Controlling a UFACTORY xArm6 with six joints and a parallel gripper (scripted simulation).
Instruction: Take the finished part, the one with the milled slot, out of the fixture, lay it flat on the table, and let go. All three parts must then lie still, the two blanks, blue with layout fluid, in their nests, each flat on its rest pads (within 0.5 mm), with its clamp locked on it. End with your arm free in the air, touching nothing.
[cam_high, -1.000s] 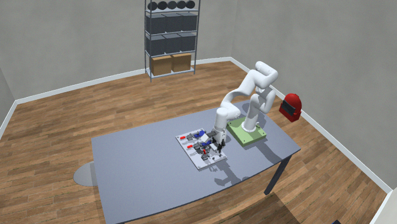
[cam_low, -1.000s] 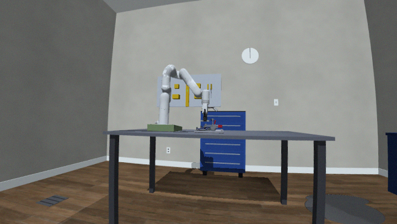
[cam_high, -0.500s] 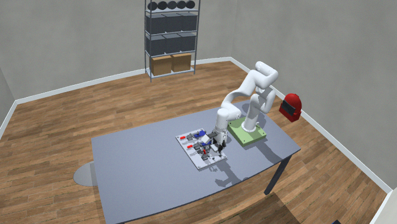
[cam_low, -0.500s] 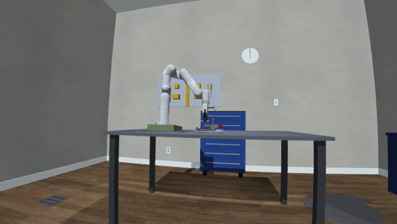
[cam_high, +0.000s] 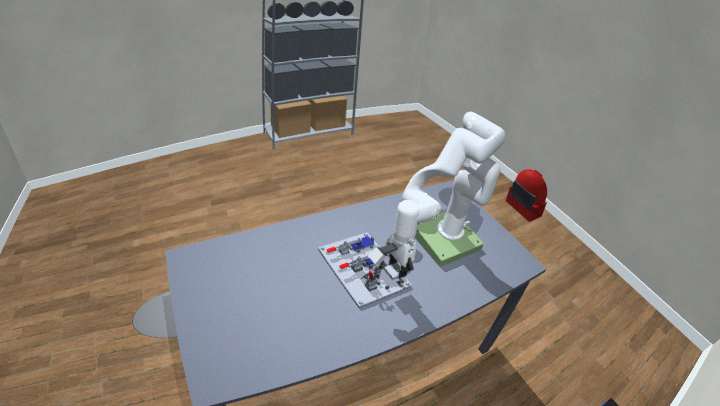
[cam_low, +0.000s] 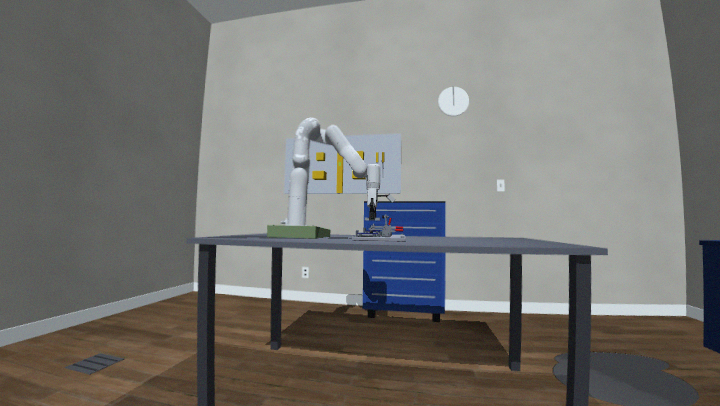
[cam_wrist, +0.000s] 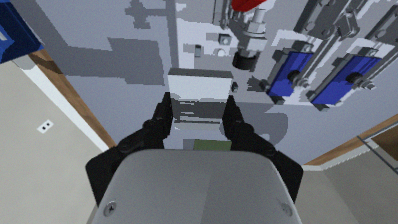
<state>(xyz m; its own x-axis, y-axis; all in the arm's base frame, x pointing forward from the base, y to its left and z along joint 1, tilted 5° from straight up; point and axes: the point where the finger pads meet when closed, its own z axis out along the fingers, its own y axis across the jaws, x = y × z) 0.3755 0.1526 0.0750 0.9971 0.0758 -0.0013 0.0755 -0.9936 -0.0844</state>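
My gripper (cam_high: 403, 269) (cam_low: 372, 215) (cam_wrist: 198, 103) is shut on the finished part (cam_wrist: 200, 87), a pale grey block held between both black fingers. The part hangs above the robot-side edge of the fixture plate (cam_high: 354, 290) (cam_wrist: 192, 31). Its slot cannot be made out clearly. Two blue blanks (cam_high: 364, 243) (cam_wrist: 282, 88) (cam_wrist: 332, 93) sit in their nests, with clamp spindles over them and the red handles (cam_high: 331, 249) (cam_high: 343, 265) lying down. The third clamp's red handle (cam_high: 370, 274) stands up. Exact seating on the rest pads cannot be judged.
The third clamp's black tip (cam_wrist: 244, 61) is close beside the held part. The green robot base (cam_high: 443, 252) (cam_low: 291, 232) stands near the plate. The grey table (cam_high: 262, 312) extends around the plate.
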